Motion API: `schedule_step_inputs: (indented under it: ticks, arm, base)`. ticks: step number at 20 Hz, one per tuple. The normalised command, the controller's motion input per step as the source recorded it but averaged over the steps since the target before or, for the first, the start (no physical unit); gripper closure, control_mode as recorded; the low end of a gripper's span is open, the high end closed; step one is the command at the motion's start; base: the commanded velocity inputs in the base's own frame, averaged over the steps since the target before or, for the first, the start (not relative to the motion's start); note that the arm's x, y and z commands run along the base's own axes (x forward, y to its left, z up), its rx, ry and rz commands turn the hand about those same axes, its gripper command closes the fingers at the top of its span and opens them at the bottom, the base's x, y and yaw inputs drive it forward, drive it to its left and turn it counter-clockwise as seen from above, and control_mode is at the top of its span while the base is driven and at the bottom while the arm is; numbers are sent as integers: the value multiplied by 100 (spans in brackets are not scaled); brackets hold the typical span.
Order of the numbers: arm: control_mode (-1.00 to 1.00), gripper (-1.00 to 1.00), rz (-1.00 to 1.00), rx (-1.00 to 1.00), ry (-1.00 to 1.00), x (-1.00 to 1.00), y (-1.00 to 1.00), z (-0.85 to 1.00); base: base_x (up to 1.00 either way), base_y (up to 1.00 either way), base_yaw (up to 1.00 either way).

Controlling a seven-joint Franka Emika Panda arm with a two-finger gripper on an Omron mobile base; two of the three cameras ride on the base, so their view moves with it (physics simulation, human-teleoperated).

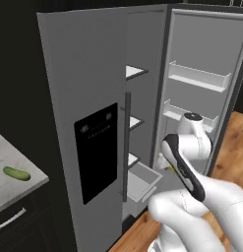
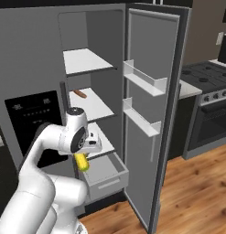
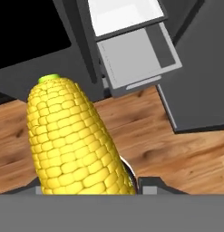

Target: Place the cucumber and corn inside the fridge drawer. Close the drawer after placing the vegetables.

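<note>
Carrying the corn (image 3: 72, 140) toward the fridge drawer (image 2: 107, 176) is the step I am on; the cucumber (image 1: 16, 173) lies on the pale counter (image 1: 24, 184) well off to my left, outside the fridge, so it comes afterwards, and closing the drawer comes last. The drawer stands pulled out below the lowest white shelf (image 2: 98, 139), its grey bin open to the top and bare inside as far as I can see. My claw (image 2: 82, 161) hangs in front of the fridge, above and just short of the drawer's near corner, the cob pointing down.

Next, I judge, I need to reach forward until the cob is over the middle of the bin, go down between the drawer walls without clipping the shelf edge, and only then let go.

My claw is partly closed, pinching the corn near its blunt end; the cob's greenish tip points away from my hand.
</note>
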Motion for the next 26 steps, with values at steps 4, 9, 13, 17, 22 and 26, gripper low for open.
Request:
schedule_step_inputs:
  ticks: [4,9,13,17,22,26]
  arm:
    - [-100,100,17,7,14,100,-9,-72]
    - [-100,100,17,9,8,100,-21,-47]
    - [-100,100,2,0,0,93,-1,-4]
    - [-100,100,2,0,2,95,0,-41]
    - [-100,100,2,0,0,47,0,-68]
    - [-100,100,1,4,-1,26,-25,-56]
  base:
    - [0,0,0]
    - [0,0,0]
    - [0,0,0]
    - [0,0,0]
    - [0,0,0]
    - [0,0,0]
